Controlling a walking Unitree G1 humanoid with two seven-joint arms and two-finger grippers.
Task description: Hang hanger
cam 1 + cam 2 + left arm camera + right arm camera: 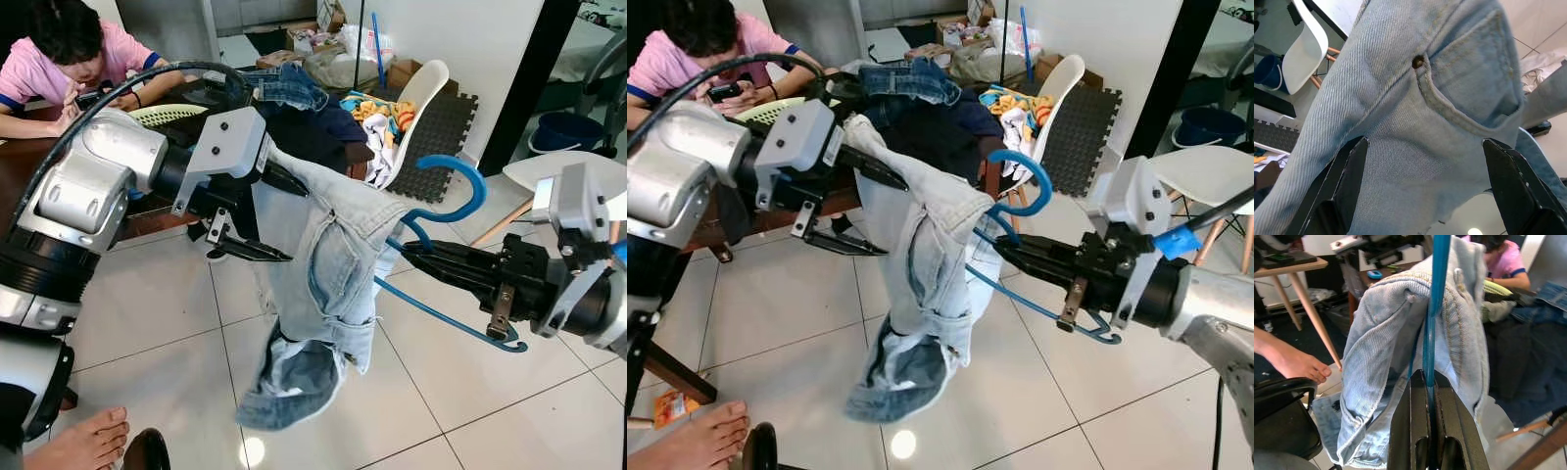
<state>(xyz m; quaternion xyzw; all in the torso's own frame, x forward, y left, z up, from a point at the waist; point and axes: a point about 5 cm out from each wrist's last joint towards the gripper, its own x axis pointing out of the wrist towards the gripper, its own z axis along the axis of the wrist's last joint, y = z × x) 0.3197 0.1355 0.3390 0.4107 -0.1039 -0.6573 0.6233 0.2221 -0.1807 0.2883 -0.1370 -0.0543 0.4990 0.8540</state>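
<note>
We hold a blue hanger (446, 211) in our right pincer (416, 257), clamped shut on its wire, mid-air above the tiled floor. Pale jeans (323, 284) drape over it (bunched, uneven) and could slide off if we tilt. Our left pincer (279, 217) stands open, fingers in front of the denim.

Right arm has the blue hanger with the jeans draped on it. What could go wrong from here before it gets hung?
1. The light denim jeans hang bunched on one end of the blue hanger, most of their weight dangling low, so they may slide off.
2. The right tool pinches only the hanger's thin bar; it may twist.
3. The left tool is open, with both fingers in front of the jeans; moving it could drag them off.
</note>
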